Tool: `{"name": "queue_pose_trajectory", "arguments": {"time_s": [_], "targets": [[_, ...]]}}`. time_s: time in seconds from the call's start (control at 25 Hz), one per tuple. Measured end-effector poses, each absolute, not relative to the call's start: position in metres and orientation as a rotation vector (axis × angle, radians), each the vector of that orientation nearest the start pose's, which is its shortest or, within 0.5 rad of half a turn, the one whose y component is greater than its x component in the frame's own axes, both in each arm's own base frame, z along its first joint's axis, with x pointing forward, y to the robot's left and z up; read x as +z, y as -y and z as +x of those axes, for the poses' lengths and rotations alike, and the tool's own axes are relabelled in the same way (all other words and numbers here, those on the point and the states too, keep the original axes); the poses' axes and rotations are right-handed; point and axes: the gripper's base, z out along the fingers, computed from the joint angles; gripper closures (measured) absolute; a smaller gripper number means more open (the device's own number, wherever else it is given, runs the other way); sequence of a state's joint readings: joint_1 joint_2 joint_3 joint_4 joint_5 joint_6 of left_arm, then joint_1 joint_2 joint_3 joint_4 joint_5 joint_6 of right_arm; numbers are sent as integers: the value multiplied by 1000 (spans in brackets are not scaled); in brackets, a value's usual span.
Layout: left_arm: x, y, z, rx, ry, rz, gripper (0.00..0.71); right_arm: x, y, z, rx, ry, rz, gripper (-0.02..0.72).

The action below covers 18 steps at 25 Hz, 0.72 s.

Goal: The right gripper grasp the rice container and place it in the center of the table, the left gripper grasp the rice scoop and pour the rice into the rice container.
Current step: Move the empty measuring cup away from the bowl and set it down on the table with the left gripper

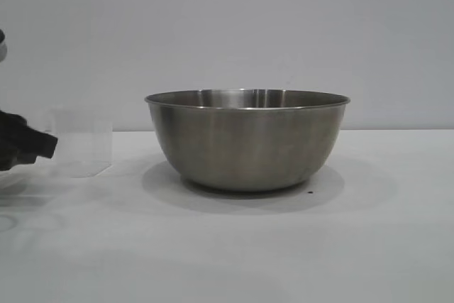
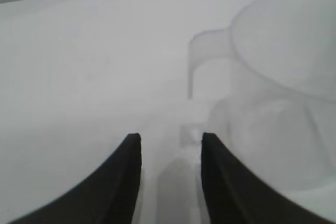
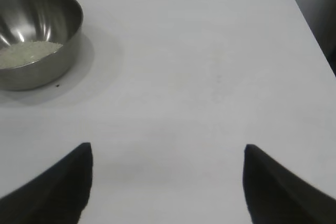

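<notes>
1. Your left gripper (image 1: 44,145) sat at the left edge of the exterior view, just beside the rice scoop (image 1: 81,142) but apart from it; its fingers were parted with nothing between them, so the scoop was released.
2. In the left wrist view the two dark fingers (image 2: 126,182) pointed toward the scoop's loop handle (image 2: 202,61); the handle lay beyond the tips, and bare table showed in the gap.
3. The scoop stood upright on the table (image 1: 227,246), left of the bowl (image 1: 247,140) and clear of it; you could not tell from these views whether any grains remained inside it.
4. The bowl rested upright near the middle of the table in the exterior view; a tiny dark speck (image 1: 310,191) lay on the table by its base.
5. The right wrist view showed the rice (image 3: 29,53) as a pale layer in the bottom of the bowl.
6. Your right gripper (image 3: 167,182) hung well apart from the bowl; its fingers stood wide open over bare table, holding nothing.
</notes>
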<state>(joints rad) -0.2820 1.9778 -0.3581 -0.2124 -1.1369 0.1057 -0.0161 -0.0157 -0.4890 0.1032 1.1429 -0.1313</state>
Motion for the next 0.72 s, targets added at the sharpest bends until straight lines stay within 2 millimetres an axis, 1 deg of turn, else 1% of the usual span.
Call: {"name": "queue_pose_trajectory", "arguments": {"time_s": [0.2, 0.32, 0.44, 0.48, 0.52, 0.56, 0.64, 0.68, 0.72], "targets": [[101, 57, 238, -36, -1916, 234, 491, 268, -9, -10, 37, -2113, -132, 199], [111, 60, 232, -80, -1883, 261, 368, 268, -9, -10, 37, -2113, -132, 199], [116, 63, 231, -126, -1863, 273, 180, 268, -9, -10, 37, -2113, -132, 199], [117, 63, 230, -153, -1862, 250, 133, 268, -9, -10, 37, -2113, -132, 199], [118, 63, 229, -172, -1865, 235, 109, 268, -9, -10, 37, -2113, -132, 199], [120, 64, 228, -191, -1861, 222, 123, 268, -9, -10, 37, -2113, -132, 199], [123, 67, 225, -230, -1847, 251, 123, 268, -9, -10, 37, -2113, -132, 199], [125, 69, 223, -250, -1839, 278, 193, 268, -9, -10, 37, -2113, -132, 199], [128, 71, 223, -266, -1824, 301, 241, 268, -9, -10, 37, -2113, -132, 199]]}}
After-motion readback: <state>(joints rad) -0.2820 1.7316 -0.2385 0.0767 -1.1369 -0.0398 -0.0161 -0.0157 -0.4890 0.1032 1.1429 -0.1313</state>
